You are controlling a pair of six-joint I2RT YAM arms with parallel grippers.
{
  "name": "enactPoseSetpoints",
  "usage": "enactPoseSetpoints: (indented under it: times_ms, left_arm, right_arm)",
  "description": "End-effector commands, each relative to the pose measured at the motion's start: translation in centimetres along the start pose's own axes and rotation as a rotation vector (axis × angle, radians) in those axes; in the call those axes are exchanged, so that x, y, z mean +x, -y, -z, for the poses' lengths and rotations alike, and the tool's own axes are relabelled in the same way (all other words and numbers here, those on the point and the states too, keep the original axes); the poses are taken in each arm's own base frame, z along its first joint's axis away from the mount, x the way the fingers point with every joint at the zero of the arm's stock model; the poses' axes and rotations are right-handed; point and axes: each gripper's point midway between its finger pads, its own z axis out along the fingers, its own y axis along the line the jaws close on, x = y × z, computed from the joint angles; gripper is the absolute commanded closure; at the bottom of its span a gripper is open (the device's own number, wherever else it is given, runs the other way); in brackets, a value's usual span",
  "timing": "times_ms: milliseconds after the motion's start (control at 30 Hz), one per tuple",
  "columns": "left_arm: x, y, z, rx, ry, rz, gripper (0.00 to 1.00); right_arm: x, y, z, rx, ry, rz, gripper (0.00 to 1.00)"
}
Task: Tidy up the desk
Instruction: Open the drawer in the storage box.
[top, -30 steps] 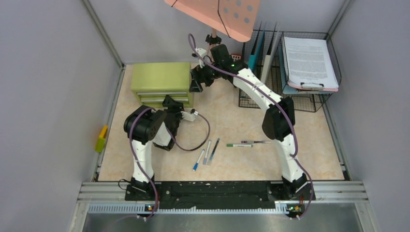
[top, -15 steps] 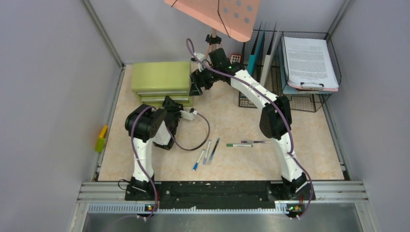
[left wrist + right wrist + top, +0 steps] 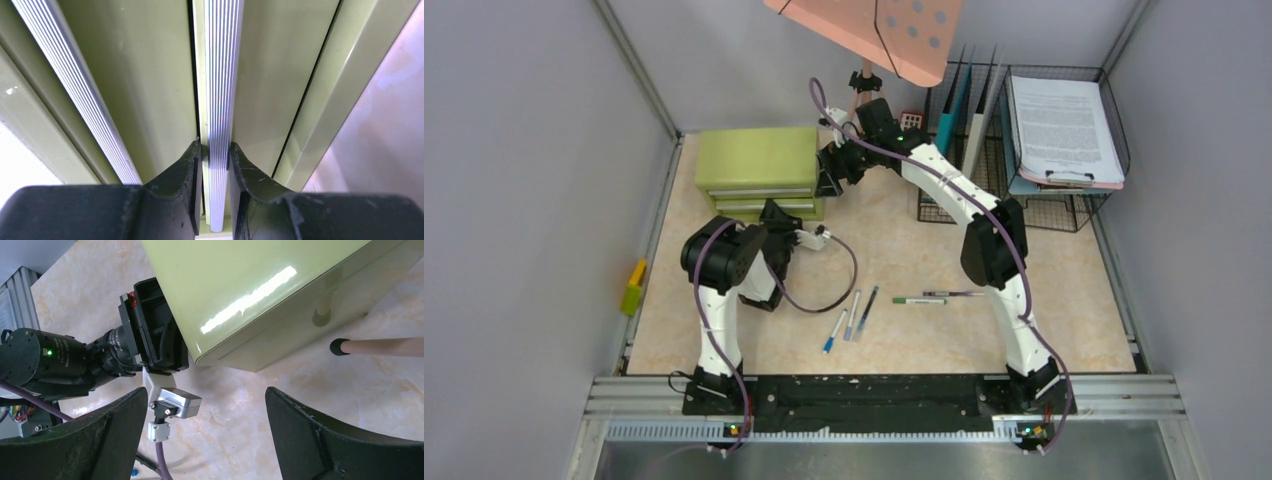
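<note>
Pens (image 3: 849, 316) lay loose on the desk (image 3: 904, 240), a pale marbled top filling the floor of the overhead view between grey walls and the front rail. A green cabinet (image 3: 759, 160) stood at its rear left corner. A wire tray (image 3: 1114, 170) holding papers sat at the rear right, with a file rack (image 3: 959, 110) just beside it. The left gripper (image 3: 776, 212) was pressed against the cabinet's drawer fronts, and the right gripper (image 3: 832, 172) hung close to the cabinet's right side.

From the left wrist, the two black fingers (image 3: 186, 172) were pinched on a ribbed silver drawer handle (image 3: 220, 75), one finger touching each side of it. A second ribbed handle (image 3: 75, 85) ran across the drawer front to the left.

From the right wrist, that gripper's fingers (image 3: 325, 435) stood wide apart with nothing between them, above bare desk. The cabinet's glossy corner filled the upper frame, the left arm's black wrist (image 3: 75, 360) lay against its front, and a wooden rod (image 3: 385, 346) with a black tip stood near the cabinet's side.
</note>
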Motion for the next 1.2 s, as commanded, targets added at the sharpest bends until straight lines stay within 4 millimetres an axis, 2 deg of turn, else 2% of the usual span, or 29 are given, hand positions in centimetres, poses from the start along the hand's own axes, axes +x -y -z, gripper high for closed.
enactPoseSetpoints:
  times_ms: [0, 267, 467, 833, 967, 1167]
  left_arm:
    - [-0.2, -0.6, 1.5, -0.01, 0.035, 0.015, 1.0]
    - [-0.4, -0.3, 3.5, 0.018, 0.027, 0.009, 1.0]
    - [-0.7, 0.6, 5.3, 0.056, 0.02, 0.004, 1.0]
    - [-0.6, 2.5, 8.7, 0.135, 0.003, -0.003, 1.0]
    - [-0.5, 2.8, 9.1, 0.142, -0.008, 0.003, 0.91]
    - [-0.5, 1.9, 9.3, 0.122, -0.009, 0.018, 0.77]
  right_arm:
    - [-2.5, -1.1, 0.7, -0.019, 0.057, 0.053, 0.14]
    - [-3.9, -1.3, 0.3, -0.034, 0.09, 0.038, 0.14]
    - [-3.3, -1.2, -0.2, -0.042, 0.078, 0.019, 0.14]
    - [-2.7, -1.5, 0.2, -0.038, 0.066, 0.01, 0.14]
    - [-2.6, -1.6, 0.5, -0.029, 0.063, 0.012, 0.14]
    - [-2.3, -1.5, 1.2, -0.005, 0.043, 0.018, 0.14]
